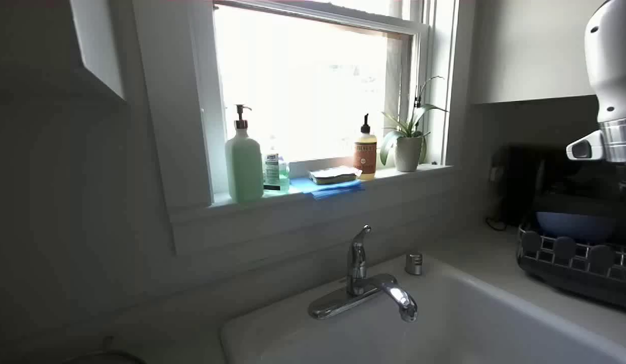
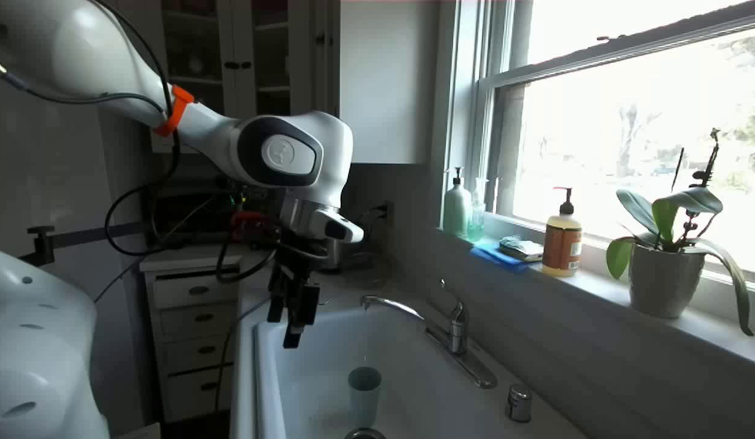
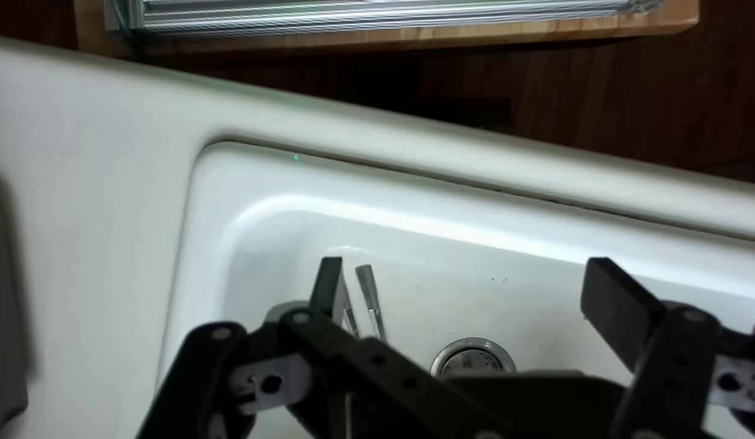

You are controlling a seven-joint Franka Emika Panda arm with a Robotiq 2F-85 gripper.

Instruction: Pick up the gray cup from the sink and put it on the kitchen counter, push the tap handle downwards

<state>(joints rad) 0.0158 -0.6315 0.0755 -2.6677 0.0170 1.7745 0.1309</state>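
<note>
The gray cup (image 2: 364, 399) stands upright in the sink (image 2: 266, 378), below the faucet spout, near the drain. A faint thin line like running water shows above it. The cup is out of view in the wrist view. My gripper (image 2: 284, 332) is open and empty, above the sink's edge, higher than the cup and to its left in that exterior view. In the wrist view the gripper (image 3: 465, 268) has its fingers wide apart over the basin. The tap handle (image 1: 360, 237) points up in both exterior views. The kitchen counter (image 3: 78, 183) lies beside the sink.
Cutlery (image 3: 368, 292) and a drain (image 3: 474, 360) are on the basin floor. A chrome knob (image 2: 519, 402) stands behind the sink. The windowsill holds bottles (image 1: 244, 167), a sponge (image 1: 334, 175) and a plant (image 1: 407, 151). A dish rack (image 1: 578, 258) stands on the counter.
</note>
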